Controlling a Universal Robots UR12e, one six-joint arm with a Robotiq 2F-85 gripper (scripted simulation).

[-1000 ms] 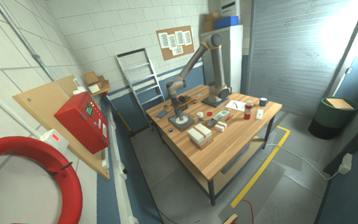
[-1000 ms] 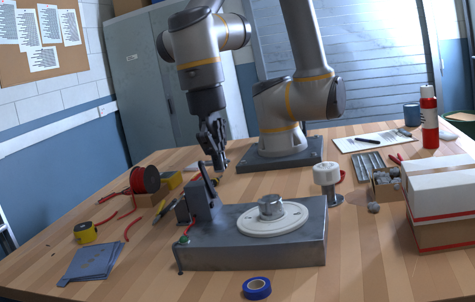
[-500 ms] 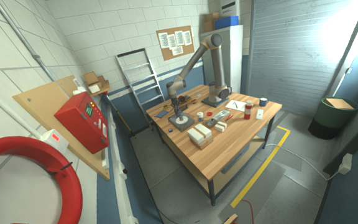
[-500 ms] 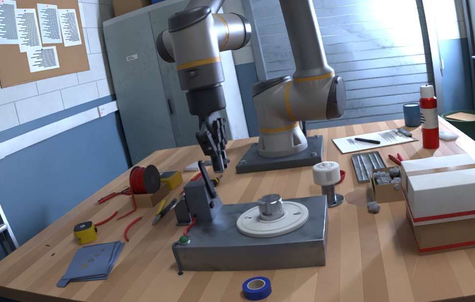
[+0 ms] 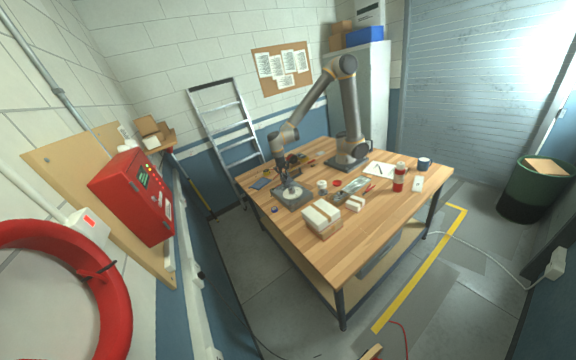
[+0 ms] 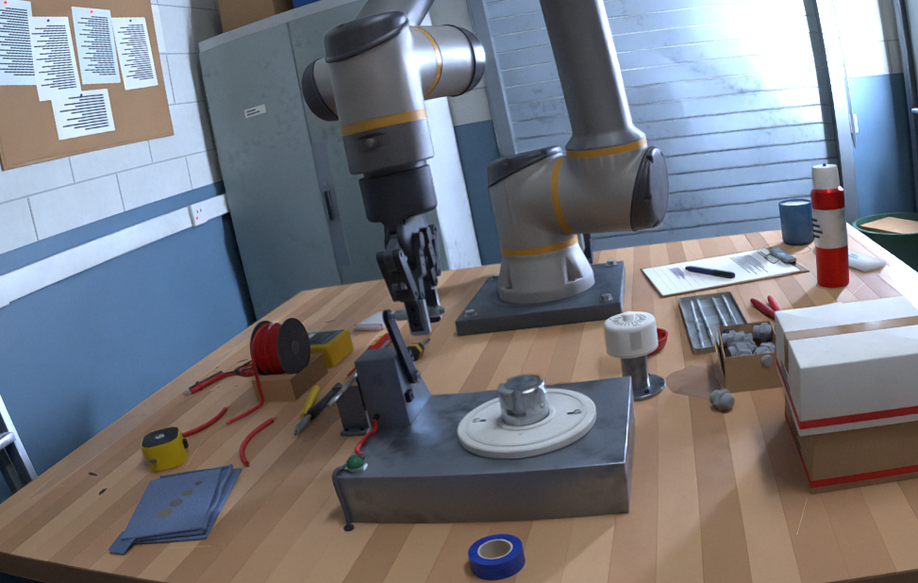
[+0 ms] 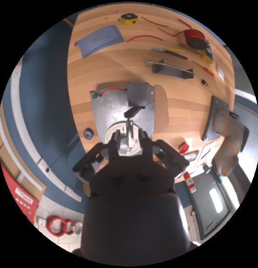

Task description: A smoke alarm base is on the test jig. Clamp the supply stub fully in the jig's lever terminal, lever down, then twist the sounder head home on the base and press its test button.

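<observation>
My gripper hangs above the grey test jig, its fingers open and empty, just over the tip of the black lever, which stands raised on the grey terminal block. A red supply stub runs from the block's base to a green grommet. The white alarm base lies on the jig with a grey metal boss at its centre. The white sounder head sits on a small stand beside the jig's far corner.
A stack of white and cardboard boxes stands right of the jig, with a small box of grey parts behind it. Blue tape lies by the front edge. A wire spool, pliers, tape measure and blue cloth crowd the left.
</observation>
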